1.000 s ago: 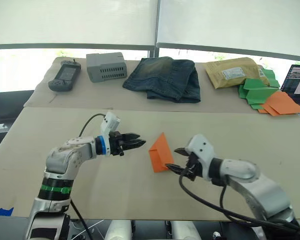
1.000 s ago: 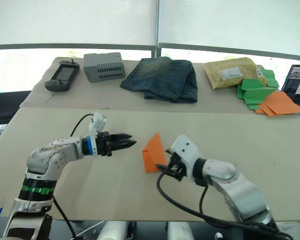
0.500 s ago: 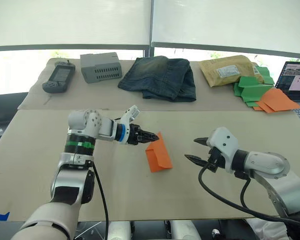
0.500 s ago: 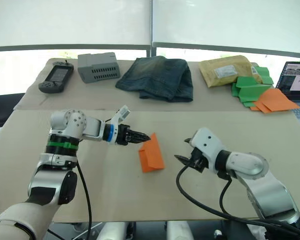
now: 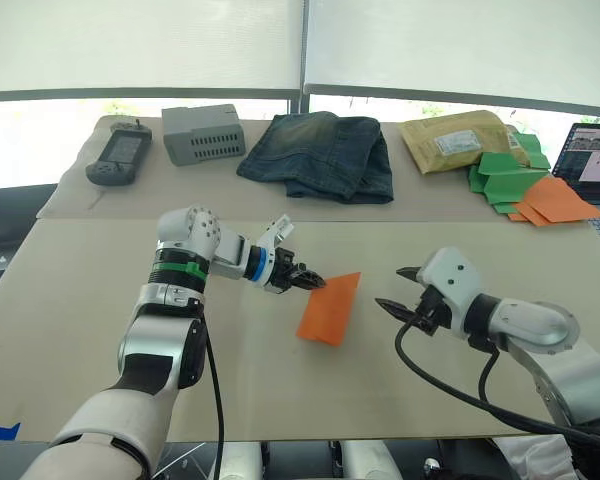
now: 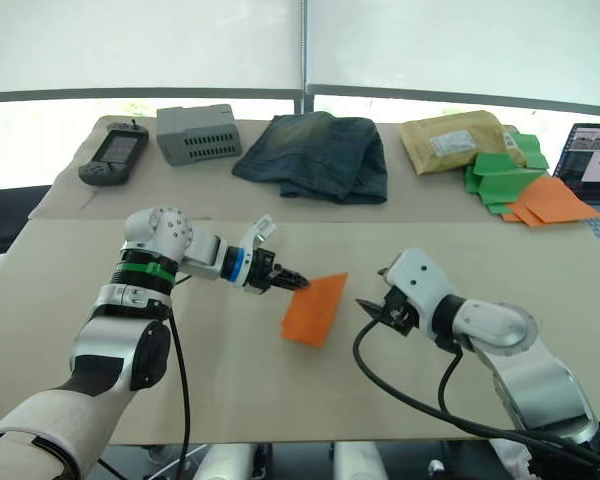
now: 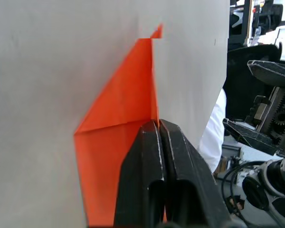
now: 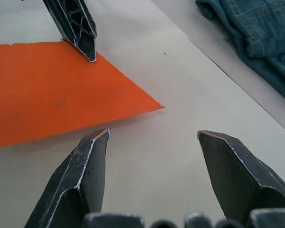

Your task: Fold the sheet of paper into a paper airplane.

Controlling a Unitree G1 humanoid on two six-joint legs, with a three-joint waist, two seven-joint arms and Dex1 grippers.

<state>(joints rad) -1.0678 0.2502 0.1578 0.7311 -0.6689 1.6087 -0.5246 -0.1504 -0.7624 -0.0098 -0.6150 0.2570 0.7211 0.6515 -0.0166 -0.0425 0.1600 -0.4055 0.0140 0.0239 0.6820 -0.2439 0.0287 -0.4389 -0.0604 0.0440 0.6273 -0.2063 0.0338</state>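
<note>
Still folded, the sheet of paper (image 5: 330,307) is pinched by left gripper (image 5: 314,282); right gripper (image 5: 397,290) gapes, ready to pin it for creasing

**A test room with a cluttered work table**

This looks like a lab or office space — a plain beige table (image 5: 100,300) stands before wide windows with white roller blinds (image 5: 140,45) drawn most of the way down. Along the table's far edge lies an odd mix of props: a handheld controller (image 5: 119,156) at the far left corner, a grey vented box (image 5: 204,134), folded jeans (image 5: 320,156), a padded envelope (image 5: 454,142), piled orange and green paper pieces (image 5: 525,186), and an open laptop (image 5: 594,160) at the far right corner. Blue tape (image 5: 2,432) marks the near left corner.
</note>
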